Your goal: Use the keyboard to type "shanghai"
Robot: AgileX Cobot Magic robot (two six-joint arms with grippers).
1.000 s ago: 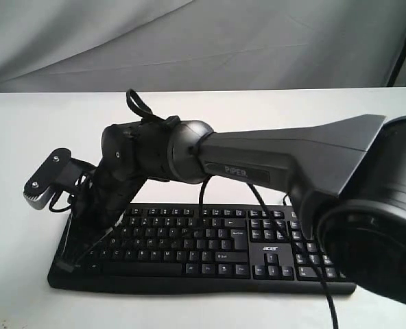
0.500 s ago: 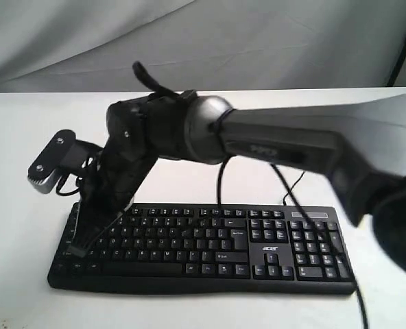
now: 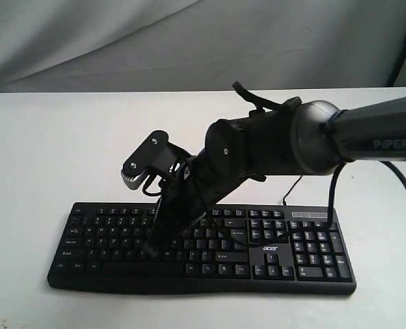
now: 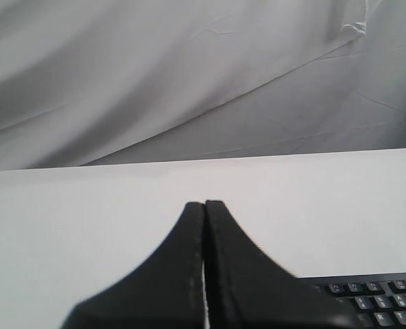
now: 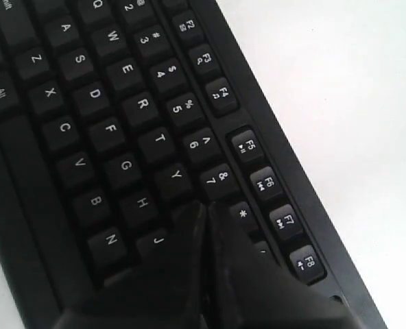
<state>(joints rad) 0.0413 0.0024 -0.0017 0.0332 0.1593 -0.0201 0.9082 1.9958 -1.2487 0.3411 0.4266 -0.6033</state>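
A grey cloth hangs behind the white table. The right arm reaches in from the right of the exterior view, across the middle, and slopes down toward the keys.

The keyboard lies flat along the table's near edge, with its long side across the view, its number pad on the right and the white acer logo beside the pad.

The right gripper is clenched, its two black fingers pressed together with nothing between them. Its tip points down into the letter rows left of the keyboard's middle. In the right wrist view the tip sits among the Y, 7, H and J keys and hides the key between them. I cannot tell whether it presses that key or hangs just above it.

The left gripper is also clenched and empty. It is held over bare table, with a corner of the keyboard off to one side.
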